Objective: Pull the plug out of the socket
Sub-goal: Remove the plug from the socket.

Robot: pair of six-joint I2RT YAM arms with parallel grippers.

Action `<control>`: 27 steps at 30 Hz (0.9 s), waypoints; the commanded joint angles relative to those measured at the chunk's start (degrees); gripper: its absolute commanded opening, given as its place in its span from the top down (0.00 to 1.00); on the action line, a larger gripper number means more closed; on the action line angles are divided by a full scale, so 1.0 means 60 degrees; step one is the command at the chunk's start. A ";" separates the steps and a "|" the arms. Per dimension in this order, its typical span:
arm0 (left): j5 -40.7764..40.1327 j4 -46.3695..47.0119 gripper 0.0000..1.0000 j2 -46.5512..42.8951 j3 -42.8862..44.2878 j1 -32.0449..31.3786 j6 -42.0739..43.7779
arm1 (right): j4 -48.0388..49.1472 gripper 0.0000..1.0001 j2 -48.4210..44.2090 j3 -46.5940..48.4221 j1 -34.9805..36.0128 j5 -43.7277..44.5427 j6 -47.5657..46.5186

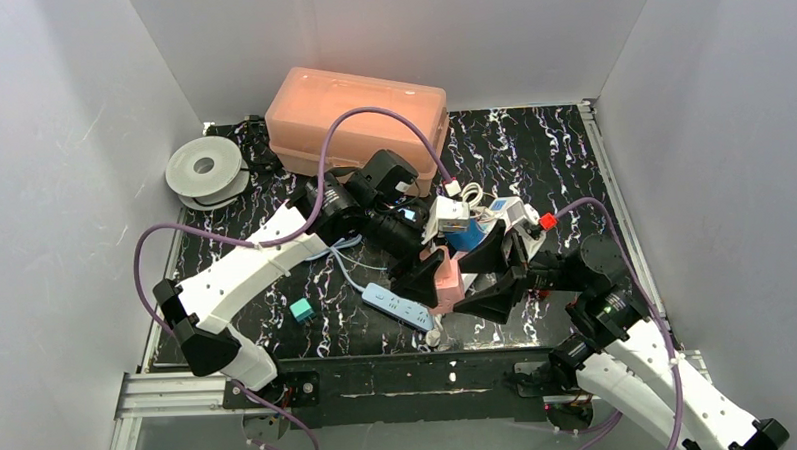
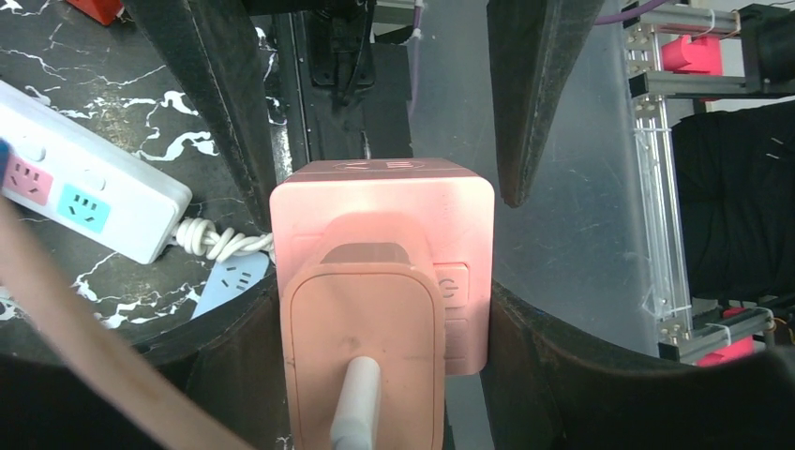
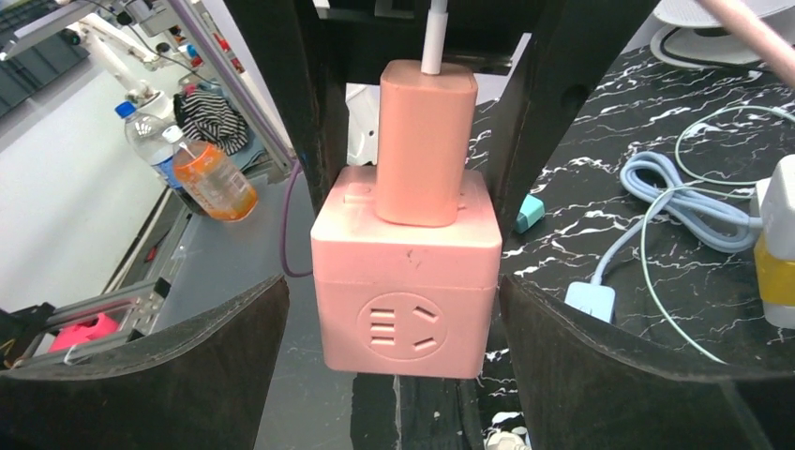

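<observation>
the left gripper [image 2: 380, 314] is clamped on the pink socket cube [image 3: 403, 319], with a finger pressed to each side. the right gripper [image 3: 394, 286] stands wide open, its fingers [image 3: 609, 375] flanking the cube without pinching it. the pink plug [image 3: 427, 141] sits fully seated in the cube, a white cable [image 3: 436, 33] running off it, near the middle of the table [image 1: 532, 150]. at the far side, left of centre, an orange lidded box [image 1: 356, 116] is shut; its contents cannot be told.
</observation>
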 commanded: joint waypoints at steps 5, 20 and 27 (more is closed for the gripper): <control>-0.0393 0.0096 1.00 -0.0244 0.0289 -0.0076 -0.0120 | -0.0692 0.09 0.0168 0.0646 0.0659 0.1022 -0.1165; 0.0586 0.0234 1.00 -0.0157 0.0706 -0.0076 -0.0785 | -0.1257 0.33 0.1553 0.1326 0.2297 0.1756 -0.2327; 0.0788 0.0385 1.00 -0.0105 0.0708 -0.0076 -0.0883 | -0.0885 0.61 0.1615 0.1287 0.2499 0.1812 -0.2108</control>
